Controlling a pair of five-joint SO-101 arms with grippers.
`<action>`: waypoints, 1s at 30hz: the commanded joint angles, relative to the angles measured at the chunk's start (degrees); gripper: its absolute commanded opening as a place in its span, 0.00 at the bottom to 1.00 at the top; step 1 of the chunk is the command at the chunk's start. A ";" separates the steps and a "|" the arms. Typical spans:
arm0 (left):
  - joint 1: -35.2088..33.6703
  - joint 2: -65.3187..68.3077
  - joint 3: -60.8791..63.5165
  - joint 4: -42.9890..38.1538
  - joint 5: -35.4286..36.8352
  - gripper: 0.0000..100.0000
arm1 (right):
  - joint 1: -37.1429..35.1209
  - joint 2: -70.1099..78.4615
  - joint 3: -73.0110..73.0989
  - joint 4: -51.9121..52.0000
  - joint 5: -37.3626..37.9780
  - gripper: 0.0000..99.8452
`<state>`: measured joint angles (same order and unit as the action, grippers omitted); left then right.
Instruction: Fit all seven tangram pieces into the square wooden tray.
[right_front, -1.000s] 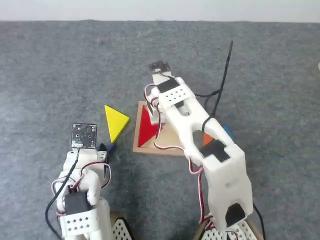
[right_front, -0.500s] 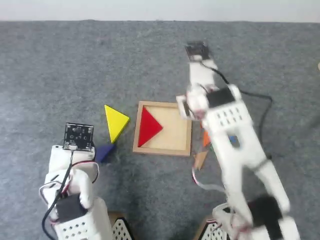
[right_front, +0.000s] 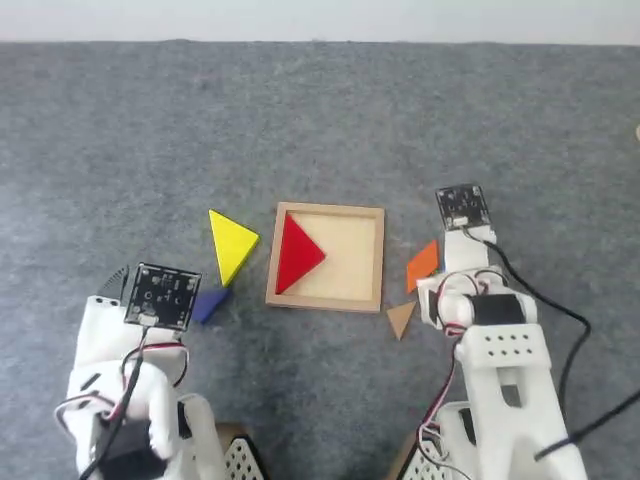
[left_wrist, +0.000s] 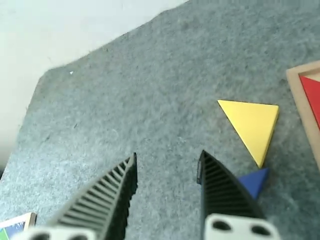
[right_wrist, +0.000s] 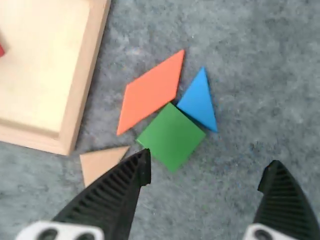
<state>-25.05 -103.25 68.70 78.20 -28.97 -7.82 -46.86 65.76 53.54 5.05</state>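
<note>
Tray (right_front: 327, 299) sits mid-bench (right_front: 300, 120) on the grey felt, and just one piece is home: the red triangle (right_front: 295, 253), tucked against the wall on the left arm's side. Six to go! Outside that wall lie the yellow triangle (left_wrist: 252, 122) and, just off its tip, a dark blue triangle (left_wrist: 254, 181). The left pincer (left_wrist: 168, 159) hovers beside them, half open and holding nothing.

Over on the other side there's a tight cluster: orange parallelogram (right_wrist: 151, 91), green square (right_wrist: 171, 136) and light blue triangle (right_wrist: 199, 101), all edge to edge, with a tan triangle (right_wrist: 101, 163) near the tray's corner. The right pincer (right_wrist: 210, 161) hangs above that cluster, jaws gaping and empty, the green square almost between them.

These look like thin, stiff wooden tiles. I'd say they're light, with no give, and lying flat they offer little height to bite on. The felt should stop them skating. Best bet for the square is to close on two opposite straight sides, low down. Trouble is its neighbours touch it, so a finger could well nudge the orange or blue piece.
</note>
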 joint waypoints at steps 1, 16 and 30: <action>1.41 0.53 -2.77 0.26 -0.44 0.20 | 1.45 -2.15 -0.26 -1.45 0.79 0.35; 11.69 58.29 -44.88 9.14 9.14 0.20 | 10.07 -2.24 -0.88 -0.84 2.29 0.35; 13.89 98.73 -63.52 15.03 12.48 0.29 | 9.98 -2.77 6.51 -2.77 8.62 0.35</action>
<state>-12.57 -8.84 8.22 92.79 -19.65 1.67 -48.00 71.65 53.01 12.97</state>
